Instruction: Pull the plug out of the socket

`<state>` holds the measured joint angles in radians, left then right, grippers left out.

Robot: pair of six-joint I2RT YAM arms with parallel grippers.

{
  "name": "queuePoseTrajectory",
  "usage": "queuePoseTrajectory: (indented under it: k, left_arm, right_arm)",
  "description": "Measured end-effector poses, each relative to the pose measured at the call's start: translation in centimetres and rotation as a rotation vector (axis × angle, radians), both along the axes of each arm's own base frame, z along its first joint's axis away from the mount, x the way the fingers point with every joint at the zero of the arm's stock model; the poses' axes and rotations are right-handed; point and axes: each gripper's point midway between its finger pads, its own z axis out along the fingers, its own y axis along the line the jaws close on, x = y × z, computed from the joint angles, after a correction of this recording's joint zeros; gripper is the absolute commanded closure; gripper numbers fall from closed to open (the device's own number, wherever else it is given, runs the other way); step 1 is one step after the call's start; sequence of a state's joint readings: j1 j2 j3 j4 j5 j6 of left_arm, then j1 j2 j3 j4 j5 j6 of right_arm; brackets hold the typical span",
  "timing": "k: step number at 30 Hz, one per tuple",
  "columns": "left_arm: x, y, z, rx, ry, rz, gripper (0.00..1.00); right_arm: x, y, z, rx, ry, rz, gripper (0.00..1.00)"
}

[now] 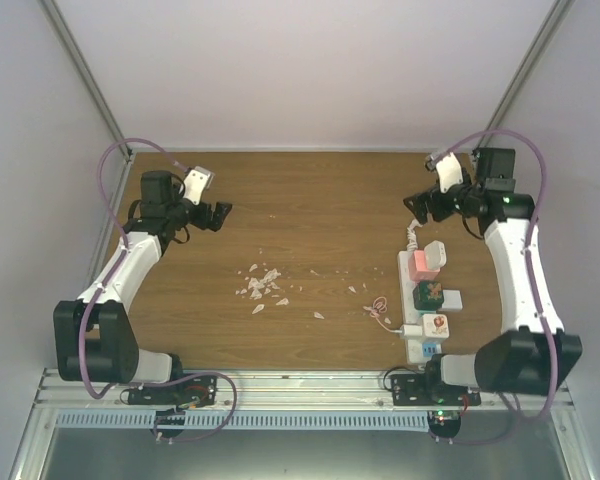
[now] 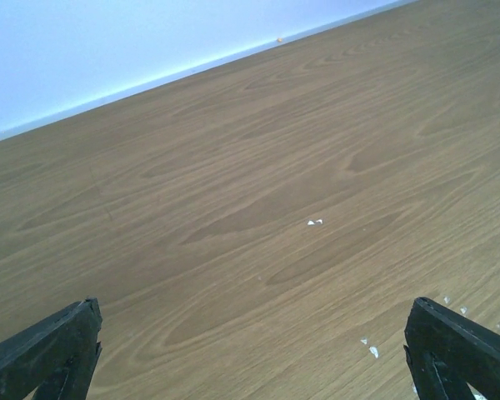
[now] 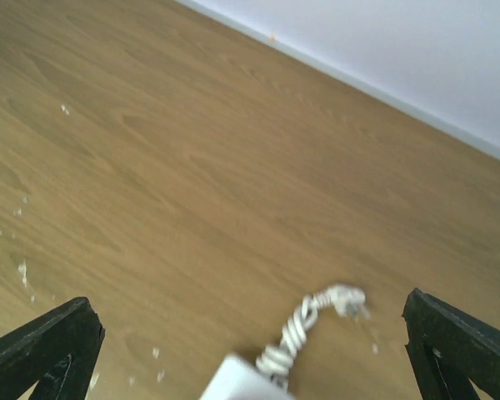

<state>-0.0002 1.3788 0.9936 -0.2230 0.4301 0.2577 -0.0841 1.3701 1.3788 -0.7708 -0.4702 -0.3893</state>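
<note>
Socket: is lying lengthwise near the right edge of the worktop, reaching from the near edge toward the middle, with its pastel faces turned up.
Plug: a white block is sitting in the pink face at the socket's far end. Other small adapters are occupying the faces closer to the near edge.
Right fingers: are standing wide apart and gripping nothing, with the short cord and wood showing between them.
Right gripper: is hovering just beyond the socket's far end, apart from it, close to the right edge.
Short cord: is lying bundled on the wood past the socket's far end, and its pronged tip is resting flat. In the right wrist view it is showing between the two fingers.
Left fingers: are spread wide and holding nothing.
Left gripper: is hanging over the left side of the worktop toward the far edge, well apart from the socket.
Thin cable: is curling on the wood just left of the socket.
White scraps: are lying scattered around the middle of the worktop.
</note>
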Motion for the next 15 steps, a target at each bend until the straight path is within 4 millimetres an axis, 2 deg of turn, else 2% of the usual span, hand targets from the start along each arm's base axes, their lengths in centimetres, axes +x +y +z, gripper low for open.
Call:
queuePoseTrajectory:
  k: [5, 11, 15]
  left_arm:
    - [0.1, -0.6, 0.1, 0.003, -0.008, -0.004, 0.01]
    - [0.4, -0.5, 0.4, 0.007, -0.025, 0.006, 0.01]
    - [0.5, -0.5, 0.5, 0.006, -0.03, 0.01, 0.01]
  right_arm:
    - [-4.7, -1.4, -1.0, -0.1, 0.048, -0.054, 0.0]
    - [-10.8, -3.2, -6.0, -0.21, 0.224, -0.102, 0.03]
    - [-13.6, -4.5, -9.2, -0.272, 0.348, -0.134, 0.05]
